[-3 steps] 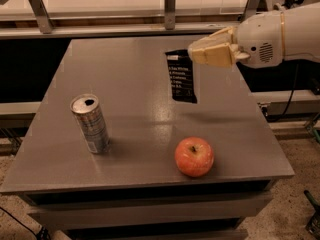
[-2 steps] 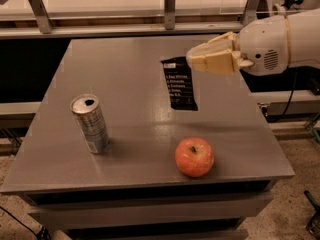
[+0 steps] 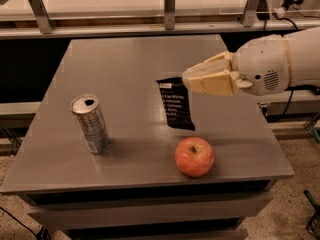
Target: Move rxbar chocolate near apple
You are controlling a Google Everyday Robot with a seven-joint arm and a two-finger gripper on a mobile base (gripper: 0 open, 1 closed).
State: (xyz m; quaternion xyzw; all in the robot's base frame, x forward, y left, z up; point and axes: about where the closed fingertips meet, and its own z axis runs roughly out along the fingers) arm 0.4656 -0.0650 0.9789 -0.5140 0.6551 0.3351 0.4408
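The rxbar chocolate (image 3: 175,105) is a flat black bar with lines of white text, over the middle of the grey table (image 3: 115,64). My gripper (image 3: 188,81) reaches in from the right, its cream fingers shut on the bar's upper right end, and the bar hangs down toward the front. The apple (image 3: 194,156), red-orange with a dark stem dimple, sits near the table's front edge, just below and slightly right of the bar's lower end. The two do not touch.
A silver drink can (image 3: 90,123) stands upright at the front left of the table. A rail with metal posts (image 3: 170,6) runs behind the table. The table's right edge lies under my arm (image 3: 280,59). Cables hang at the right.
My gripper has carried the rxbar chocolate left and toward the front, closer to the apple. The can and the apple have not moved.
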